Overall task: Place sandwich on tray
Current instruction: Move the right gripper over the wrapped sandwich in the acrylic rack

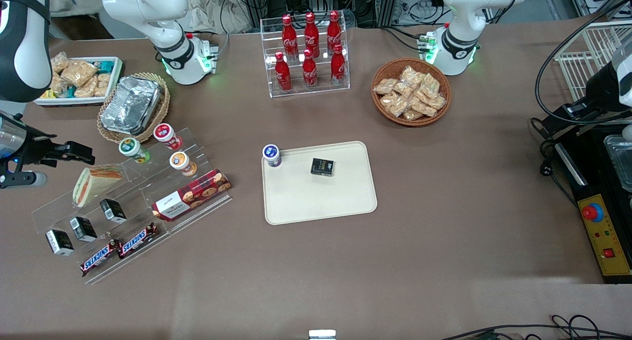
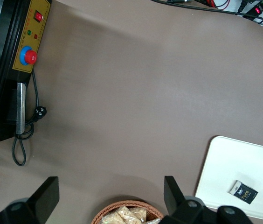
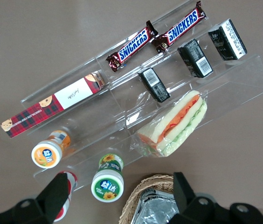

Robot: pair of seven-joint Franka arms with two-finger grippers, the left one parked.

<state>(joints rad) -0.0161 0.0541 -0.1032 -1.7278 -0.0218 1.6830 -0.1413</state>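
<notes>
Sandwich (image 1: 94, 183) is sitting on the clear acrylic tiered display stand (image 1: 131, 209) at the left of the front view, wrapped in clear film, filling edge showing orange and green. It is lying on an upper step, above the row of three small black boxes (image 1: 85, 227), with the yogurt cups (image 1: 133, 150) just beside it. Nothing is touching it.

The hand (image 3: 122, 196) is hovering high above the table, just left of the stand's sandwich end; its two fingers are spread wide apart and are carrying nothing. In the front view the hand is showing at the left edge of the frame, near the sandwich but clear of it.

The tray (image 1: 345, 207) is lying at the centre of the frame on the brown table (image 1: 444, 256), well apart from the stand. It is already bearing a blue-lidded cup (image 1: 271, 155) at one corner and a small black box (image 1: 322, 167); much of its surface is showing bare.

Progress, as judged: nothing of the task is done yet. Approach, grasp, carry and set-down are all remaining.
</notes>
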